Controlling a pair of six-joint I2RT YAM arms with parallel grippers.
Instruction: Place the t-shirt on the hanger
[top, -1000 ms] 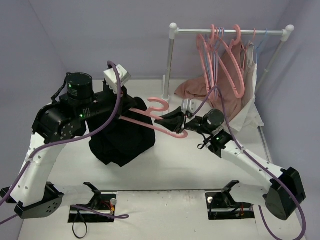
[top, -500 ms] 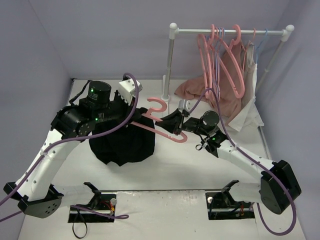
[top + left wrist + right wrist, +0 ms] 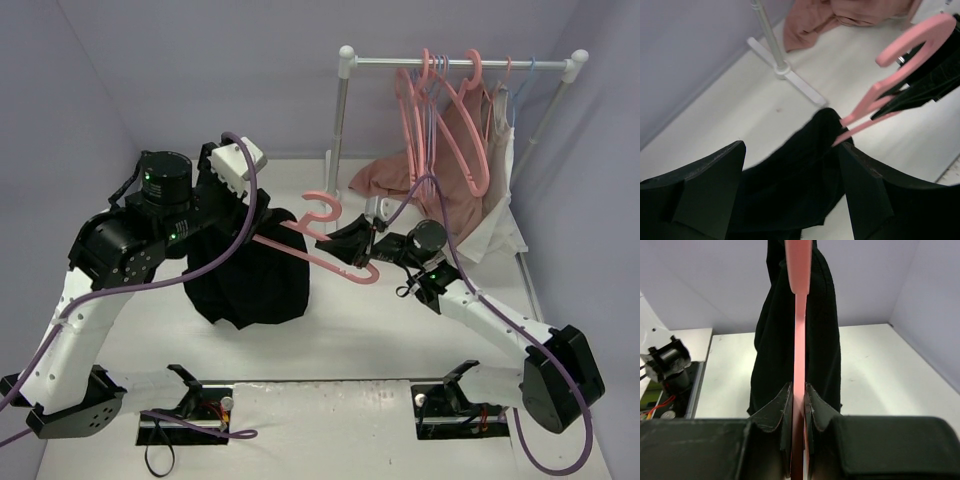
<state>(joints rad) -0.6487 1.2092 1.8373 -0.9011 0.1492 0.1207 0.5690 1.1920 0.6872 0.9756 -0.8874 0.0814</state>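
1. The right gripper [image 3: 797, 388] is clamped hard on the hanger [image 3: 800, 325]. The pink plastic is pinched edge-on between its two fingers, with no gap either side.
2. From that wrist the pink bar runs straight off to 12 o'clock, right into black cloth.
3. Overhead, the hanger is held up over the middle of the table [image 3: 350, 335]. Its hook curls at 11 o'clock from the grip, and its lower tip pokes out at 5 o'clock.
4. And there's the t-shirt [image 3: 250, 285], at 9 o'clock from the right gripper, slung over the hanger's far arm. It hangs in a dark bundle down both sides of the bar.
5. Now the left gripper [image 3: 790, 146]: jaws flung wide apart, nothing between them in a grip. The black cloth lies below the gap, in the lower middle of the left wrist view.
6. Whether either finger brushes the cloth, I can't tell, as it is blurred there.
7. In that same wrist view the pink hook rides high at 2 o'clock, with the right gripper's dark fingers just behind it.
8. Back at 1 o'clock on the table stands the rack [image 3: 460, 62], carrying more pink hangers [image 3: 465, 140].
9. A dusty-pink garment [image 3: 400, 180] slumps from the rack down onto the table, and a white garment [image 3: 500, 215] hangs at 3 o'clock from it.
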